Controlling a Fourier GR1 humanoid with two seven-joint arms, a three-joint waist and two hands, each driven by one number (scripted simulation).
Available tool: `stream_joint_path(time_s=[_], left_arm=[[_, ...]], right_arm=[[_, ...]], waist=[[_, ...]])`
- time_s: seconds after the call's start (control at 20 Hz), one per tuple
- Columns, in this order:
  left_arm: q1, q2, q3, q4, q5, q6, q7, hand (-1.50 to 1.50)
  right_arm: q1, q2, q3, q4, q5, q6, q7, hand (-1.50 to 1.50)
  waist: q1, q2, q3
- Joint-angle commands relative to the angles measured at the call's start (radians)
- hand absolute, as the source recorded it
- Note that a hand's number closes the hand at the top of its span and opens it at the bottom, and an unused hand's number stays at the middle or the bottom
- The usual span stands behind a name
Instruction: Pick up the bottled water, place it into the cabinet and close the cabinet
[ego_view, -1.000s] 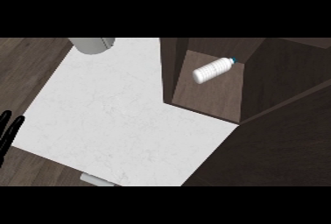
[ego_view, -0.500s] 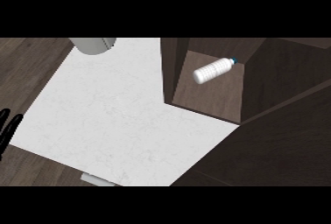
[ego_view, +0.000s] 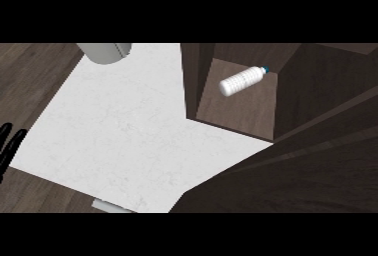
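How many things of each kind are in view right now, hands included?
Bottled water, lying in the open cabinet: 1
Cabinet: 1
Grey round object at the counter's far edge: 1
Left hand, at the left edge: 1
Right hand: 0
Total: 4

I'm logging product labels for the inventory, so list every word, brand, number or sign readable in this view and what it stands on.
None can be read.
bottled water: lying on its side inside the cabinet; white body with ribbing, blue cap, no legible label.
grey object at the counter's top edge: plain, no markings.
white counter: only faint veining, no print.
left hand: black, unmarked.
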Motion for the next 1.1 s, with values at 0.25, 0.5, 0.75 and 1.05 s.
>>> stream_joint_path(time_s=[0.25,0.5,0.75,1.05], left_arm=[[0.004,-0.002,0.005,0.027,0.014,-0.011,0.006,-1.50],[-0.005,-0.007,0.015,0.051,0.010,-0.003,0.002,-1.50],[0.009,-0.015,0.027,0.054,0.025,-0.010,-0.005,-1.50],[0.004,-0.016,0.025,0.065,0.022,-0.028,-0.003,-1.50]], right_arm=[[-0.294,0.198,-0.079,0.278,0.015,-0.148,0.151,1.50],[-0.501,0.310,-0.162,0.463,0.090,-0.296,0.187,1.50],[-0.714,0.313,-0.271,0.654,0.109,-0.452,0.178,1.50],[-0.875,0.315,-0.318,0.865,0.065,-0.613,0.139,-1.50]], waist=[[-0.017,-0.017,0.009],[-0.048,-0.021,0.013],[-0.048,-0.024,0.016],[-0.063,-0.020,0.018]])
